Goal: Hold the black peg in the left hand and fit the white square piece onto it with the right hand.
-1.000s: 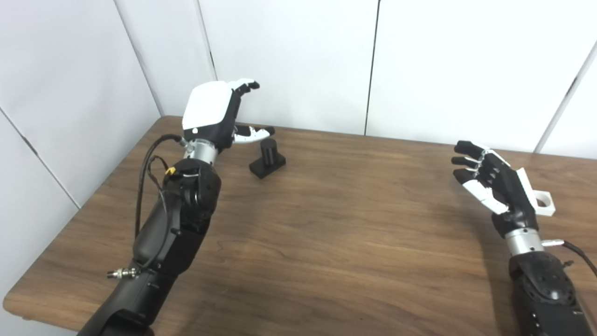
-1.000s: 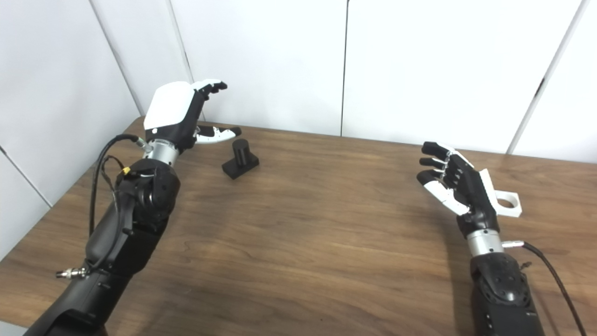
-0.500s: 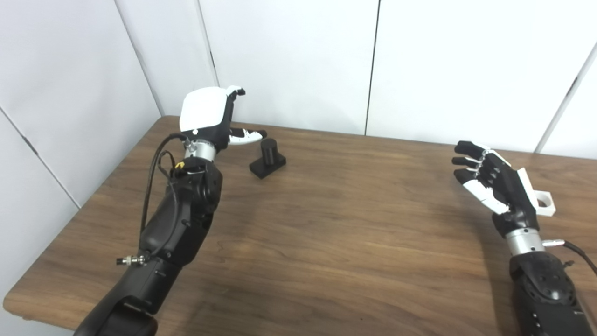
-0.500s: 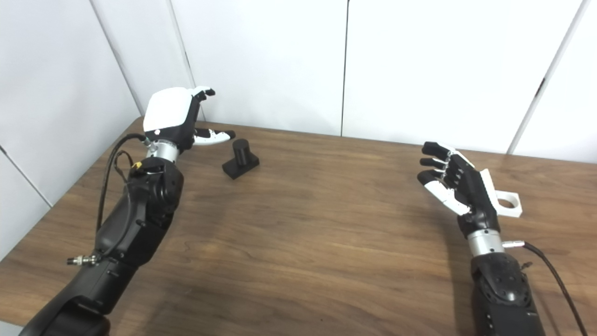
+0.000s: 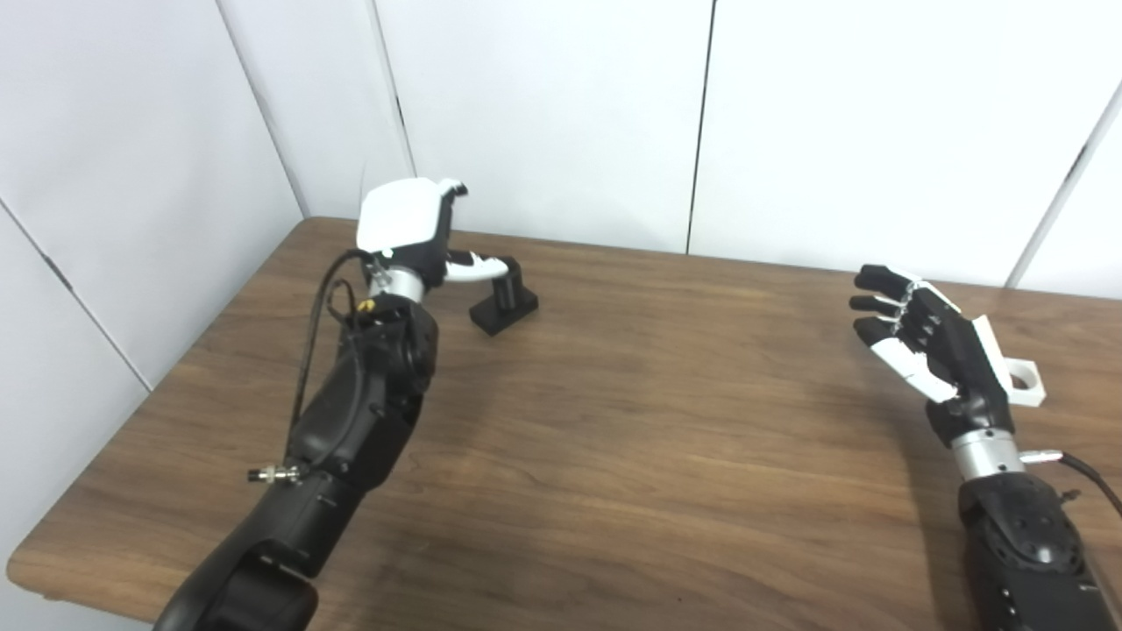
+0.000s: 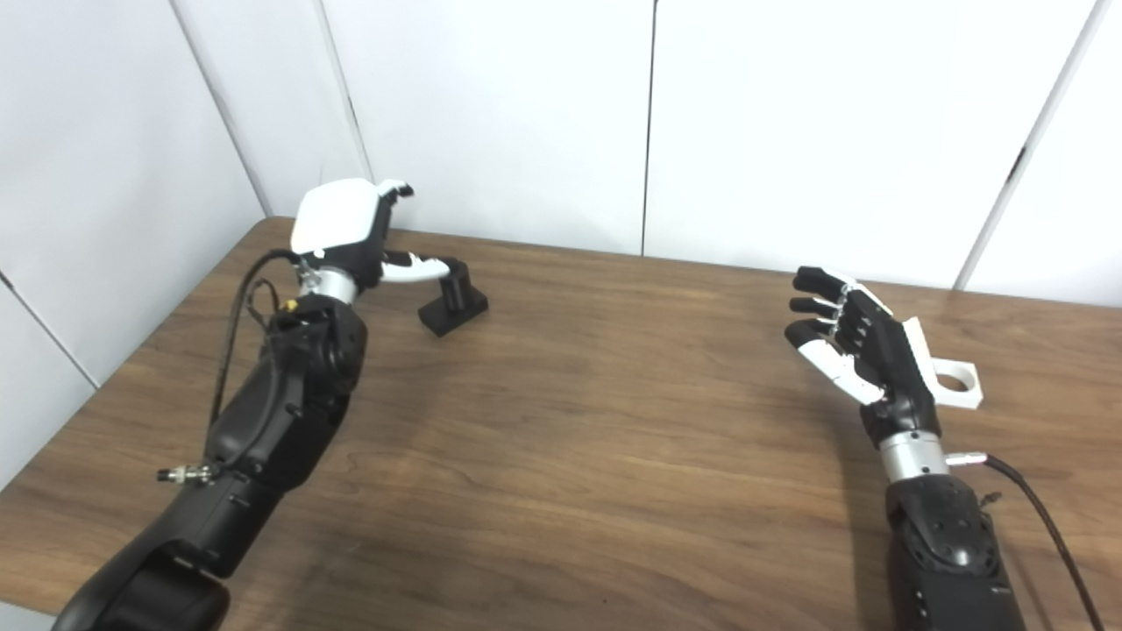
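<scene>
Visibility: the white square piece point(image 6: 954, 386) is partly masked by the right hand point(image 6: 863, 350); only its far corner and round hole show past the back of the hand. Whether hand and piece touch cannot be told. The upper part of the black peg point(image 5: 506, 296) is crossed by the thumb of the left hand point(image 5: 412, 230), so the top of the post is hard to make out; its flat square base is plain. Both forearms are cut off at the bottom edge. The left hand's fingers, curled behind its white back shell, are mostly out of sight.

Left hand: raised at about 10 o'clock of the table point(image 5: 631, 438), near the far left corner. Thumb stretched out toward 3 o'clock, its tip at the peg's post. Contact cannot be confirmed. The hand is spread, not closed around anything.

Right hand: at about 3 o'clock, held above the table, palm facing 9 o'clock, fingers apart and slightly bent, carrying nothing.

Task items: the peg stands upright on its base on the table at roughly 11 o'clock, just right of the left hand. The white piece lies flat on the table at 3 o'clock, just beyond the right hand toward the right edge. Peg and piece are well apart.

Containers: none observed on the table.
</scene>
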Tool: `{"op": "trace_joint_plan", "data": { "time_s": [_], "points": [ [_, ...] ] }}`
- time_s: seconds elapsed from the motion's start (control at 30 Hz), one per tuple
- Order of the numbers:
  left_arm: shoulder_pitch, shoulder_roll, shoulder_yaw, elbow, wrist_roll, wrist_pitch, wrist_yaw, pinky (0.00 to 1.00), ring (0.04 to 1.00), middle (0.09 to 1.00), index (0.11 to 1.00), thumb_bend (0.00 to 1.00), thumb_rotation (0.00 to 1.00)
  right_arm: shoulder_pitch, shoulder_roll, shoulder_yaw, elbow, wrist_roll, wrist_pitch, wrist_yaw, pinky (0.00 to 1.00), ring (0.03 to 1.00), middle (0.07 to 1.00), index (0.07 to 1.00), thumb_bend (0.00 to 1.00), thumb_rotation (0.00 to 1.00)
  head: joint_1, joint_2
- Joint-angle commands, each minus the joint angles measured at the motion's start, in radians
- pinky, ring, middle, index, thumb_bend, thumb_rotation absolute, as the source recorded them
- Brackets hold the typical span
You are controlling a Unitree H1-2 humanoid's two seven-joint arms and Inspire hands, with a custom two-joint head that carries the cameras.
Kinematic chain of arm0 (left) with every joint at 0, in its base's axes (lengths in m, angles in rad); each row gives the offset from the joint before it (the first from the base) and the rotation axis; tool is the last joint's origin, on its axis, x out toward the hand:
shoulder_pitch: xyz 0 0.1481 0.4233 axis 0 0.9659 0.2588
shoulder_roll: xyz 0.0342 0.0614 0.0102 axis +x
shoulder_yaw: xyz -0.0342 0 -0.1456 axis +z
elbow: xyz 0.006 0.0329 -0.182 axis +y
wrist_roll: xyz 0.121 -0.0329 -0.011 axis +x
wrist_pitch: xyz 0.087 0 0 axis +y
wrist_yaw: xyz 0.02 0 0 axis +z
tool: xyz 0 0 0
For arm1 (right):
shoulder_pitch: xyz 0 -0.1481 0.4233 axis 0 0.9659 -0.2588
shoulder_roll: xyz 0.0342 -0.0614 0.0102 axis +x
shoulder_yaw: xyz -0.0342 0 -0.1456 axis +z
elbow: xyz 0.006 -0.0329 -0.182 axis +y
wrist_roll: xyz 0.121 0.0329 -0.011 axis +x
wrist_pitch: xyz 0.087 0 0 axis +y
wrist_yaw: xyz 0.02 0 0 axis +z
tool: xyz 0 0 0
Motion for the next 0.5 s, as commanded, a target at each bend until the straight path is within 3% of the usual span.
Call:
{"op": "trace_joint_plan", "data": {
  "time_s": [0.0,0.47],
  "points": [
    [-0.062,0.019,-0.002,0.002,0.035,0.008,0.011,0.75,0.873,0.884,0.822,0.86,0.55,0.04,-0.005,0.001,0.031,-0.001,-0.026,0.003,0.64,0.729,0.783,0.761,0.86,0.55,-0.002,0.002],
    [-0.048,-0.028,-0.011,0.061,0.067,0.008,0.017,0.79,0.919,0.925,0.794,0.89,0.57,0.047,-0.004,-0.001,0.018,0.005,-0.025,0.004,0.64,0.733,0.784,0.762,0.85,0.55,-0.01,0.005]
  ]
}}
